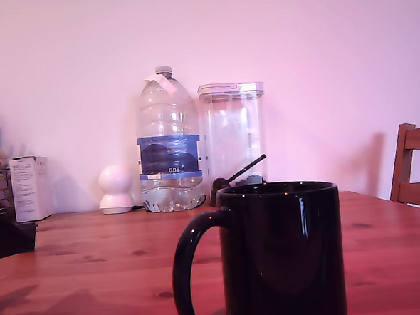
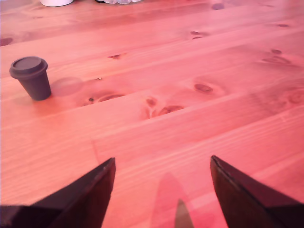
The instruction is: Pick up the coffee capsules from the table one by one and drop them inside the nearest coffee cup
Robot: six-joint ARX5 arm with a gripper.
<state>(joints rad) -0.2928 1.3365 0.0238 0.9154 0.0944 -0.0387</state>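
**Fingers wide apart and empty, capsule off to one side**

Fingers (image 2: 85, 194) of the gripper (image 2: 161, 164) stand spread wide in the wrist view, with nothing but bare table (image 2: 190, 137) between them. One coffee capsule (image 2: 31, 77) shows in this view: a small dark pod standing with its wider flanged rim up, tapering down to a narrower base, casting a soft shadow beside it. It sits farther out than the fingertips and well off their line, so it is not between the jaws. My guess at the main risk: a straight descent from here would close on wood, and a sideways approach that clips the rim could tip the light, narrow-footed pod and set it rolling.

From the exterior view, the coffee cup (image 1: 280, 253) fills the near foreground, glossy black, its handle toward the exterior view's left. The gripper shows at the left edge here, but the capsule cannot be clearly seen, so I cannot tell how far the pod lies from the cup. A water bottle (image 1: 168, 142), a clear canister (image 1: 232, 138) and a dark scoop (image 1: 229, 179) stand at the far edge. A release not centred over the cup's mouth would likely bounce the pod off the rim.
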